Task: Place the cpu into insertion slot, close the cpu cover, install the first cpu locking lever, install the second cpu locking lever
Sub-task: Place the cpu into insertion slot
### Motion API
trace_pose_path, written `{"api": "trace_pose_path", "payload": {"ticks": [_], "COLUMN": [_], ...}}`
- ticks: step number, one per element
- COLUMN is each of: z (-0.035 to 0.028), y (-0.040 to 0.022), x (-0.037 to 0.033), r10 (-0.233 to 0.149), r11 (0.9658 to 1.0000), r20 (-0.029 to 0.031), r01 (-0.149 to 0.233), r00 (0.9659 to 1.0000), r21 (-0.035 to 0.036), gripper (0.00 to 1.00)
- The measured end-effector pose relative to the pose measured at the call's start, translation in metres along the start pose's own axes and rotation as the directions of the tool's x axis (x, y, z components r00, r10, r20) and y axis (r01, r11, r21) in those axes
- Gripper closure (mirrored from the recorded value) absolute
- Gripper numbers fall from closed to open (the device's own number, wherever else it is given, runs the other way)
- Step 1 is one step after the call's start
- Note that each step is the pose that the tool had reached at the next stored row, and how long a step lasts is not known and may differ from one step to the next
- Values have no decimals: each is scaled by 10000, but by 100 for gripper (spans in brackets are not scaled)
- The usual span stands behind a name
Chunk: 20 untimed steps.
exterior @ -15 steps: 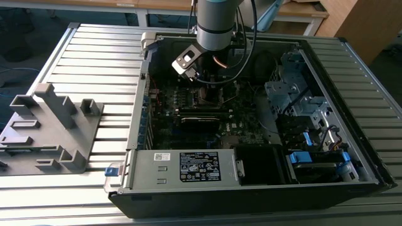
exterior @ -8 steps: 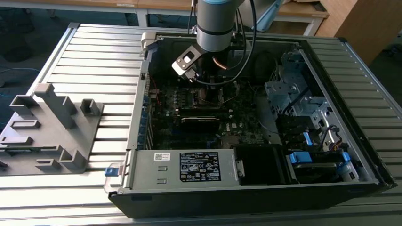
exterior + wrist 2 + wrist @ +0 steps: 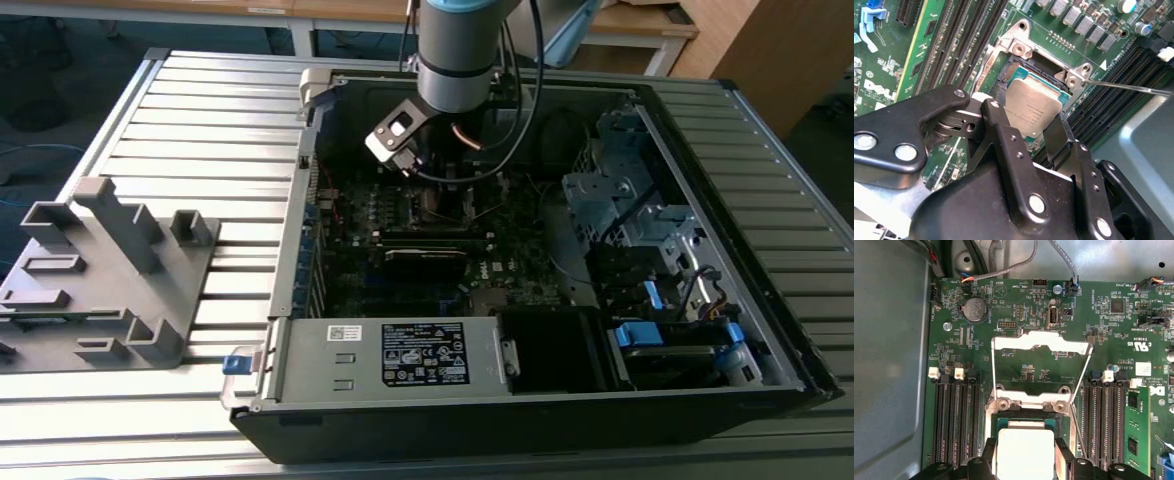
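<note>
the open computer case [image 3: 534,425] lies on the slatted desk [image 3: 200,120], nearer the desk's edge on the exterior view's right. a grey moulded fixture [image 3: 107,280] stands by the desk's edge on the exterior view's left. the arm [image 3: 454,50] reaches down into the case over the motherboard [image 3: 400,215], at the end of the case away from the white-labelled grey box [image 3: 400,355]. in the second wrist view the jaws are closed to the width of the cpu [image 3: 1031,107], and the two black fingers [image 3: 1004,145] bear against opposite edges of the chip with its metal top facing up. the cpu is held at the insertion slot [image 3: 1021,67]. a strip of the black socket recess shows past one edge of the chip, and the chip's other edges lie within the silvery rim. whether the chip is fully seated cannot be told. in the first wrist view the cpu cover [image 3: 1041,342] stands swung open, clear of the slot, and green board shows through its square window. it is not yet closed. a thin silvery locking lever [image 3: 1134,87] is unlatched and juts from one corner of the socket frame out over the rows of black memory slots [image 3: 969,40] beside it.
</note>
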<state>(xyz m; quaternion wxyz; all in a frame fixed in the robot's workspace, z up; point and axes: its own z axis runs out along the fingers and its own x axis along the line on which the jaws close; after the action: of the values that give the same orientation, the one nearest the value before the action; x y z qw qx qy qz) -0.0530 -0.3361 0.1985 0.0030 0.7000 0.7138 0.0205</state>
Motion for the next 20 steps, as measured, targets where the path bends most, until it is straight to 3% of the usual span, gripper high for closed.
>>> {"api": "trace_pose_path", "payload": {"ticks": [3, 20], "z": [31, 47], "y": [-1, -5], "x": [-1, -1], "r10": [0, 8], "r11": [10000, 10000], "r20": [1, -7], "r01": [0, -8], "r00": [10000, 10000], "r21": [0, 1], "gripper": [46, 46]}}
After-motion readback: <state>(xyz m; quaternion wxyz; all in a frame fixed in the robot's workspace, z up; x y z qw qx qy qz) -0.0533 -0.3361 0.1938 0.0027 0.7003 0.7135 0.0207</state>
